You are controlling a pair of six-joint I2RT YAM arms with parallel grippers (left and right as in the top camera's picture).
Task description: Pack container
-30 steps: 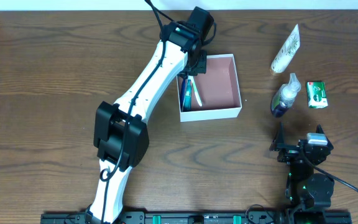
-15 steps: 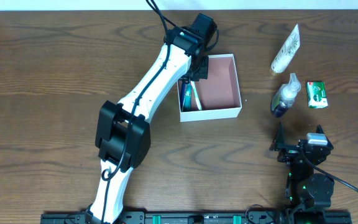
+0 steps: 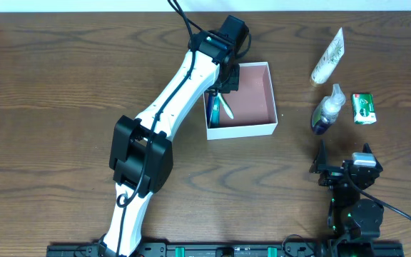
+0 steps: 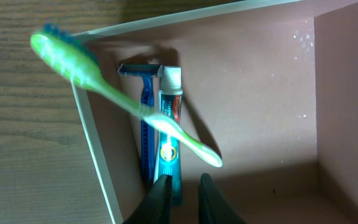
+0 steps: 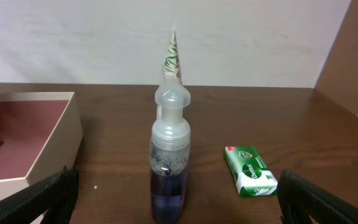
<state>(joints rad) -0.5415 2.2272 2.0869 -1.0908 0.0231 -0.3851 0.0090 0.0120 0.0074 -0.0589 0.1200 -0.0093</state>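
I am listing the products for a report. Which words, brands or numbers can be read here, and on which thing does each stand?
"Colgate": on the toothpaste tube in the container, left wrist view; its smaller print is blurred.
"Dettol": on the green soap box, right wrist view; the rest is too small.
No readable text on the white tube or the pump bottle.

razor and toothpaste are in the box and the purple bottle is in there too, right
Not quite. The razor and toothpaste do lie in the box, but the purple bottle is not in there: it stands outside on the table, between the box and the green soap. The right wrist view shows this.
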